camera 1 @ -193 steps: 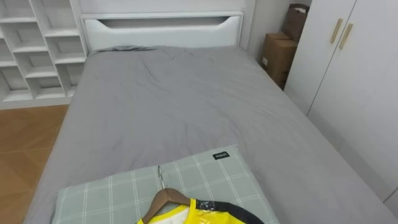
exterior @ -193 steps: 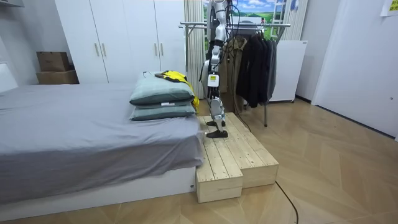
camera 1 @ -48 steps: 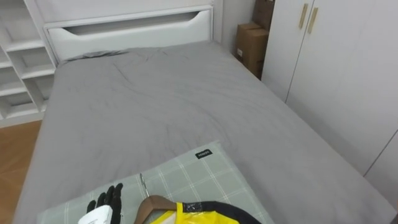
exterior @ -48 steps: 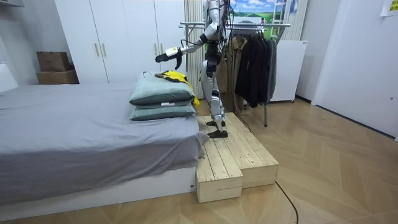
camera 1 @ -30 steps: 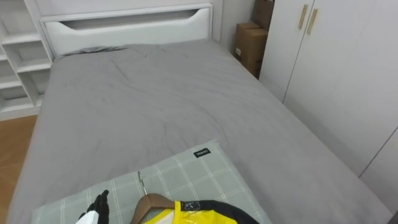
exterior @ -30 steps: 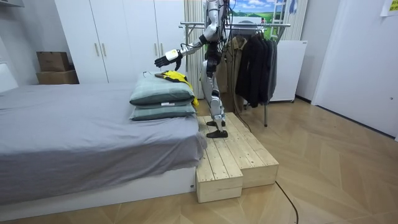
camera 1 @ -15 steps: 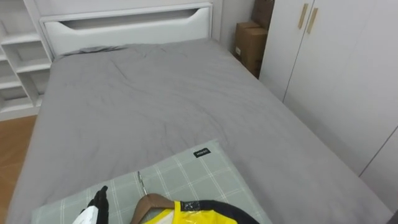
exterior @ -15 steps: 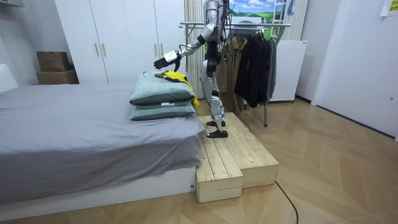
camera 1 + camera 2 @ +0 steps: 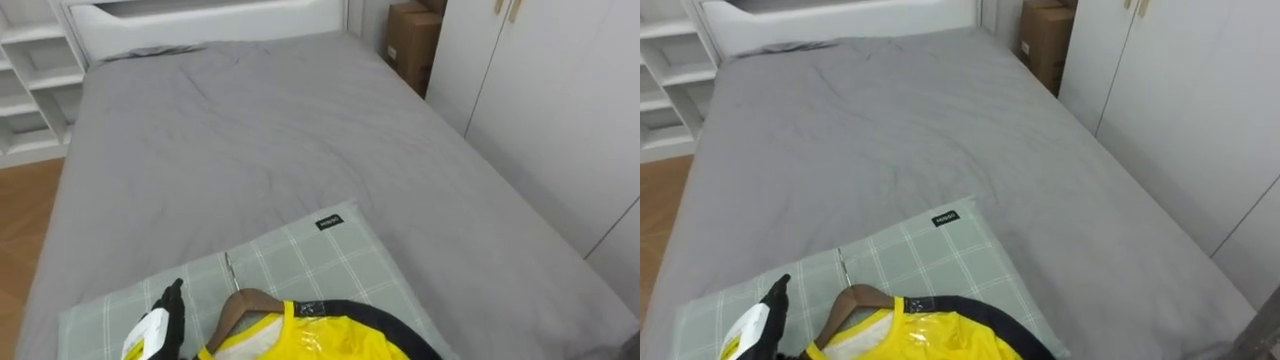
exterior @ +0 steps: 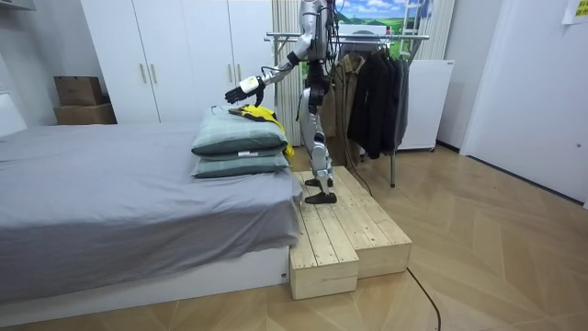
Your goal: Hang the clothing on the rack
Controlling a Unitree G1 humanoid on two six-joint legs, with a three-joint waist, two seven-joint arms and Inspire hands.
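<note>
Wrinkled grey bed (image 9: pixel 250 130); checked pillow (image 9: pixel 300 262); glossy yellow garment (image 9: pixel 320 342), curved wooden hanger (image 9: pixel 241 303).

Lifts left hand (image 9: pixel 160 322) from beside the body and reaches it out over checked pillow (image 9: pixel 330 260), ending just beside hanger (image 9: pixel 240 303). Tips head view downward, pushing headboard (image 9: pixel 200 15) toward the top edge.

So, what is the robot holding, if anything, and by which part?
Nothing: the left hand is open above the pillow, beside the wooden hanger, apart from it.
</note>
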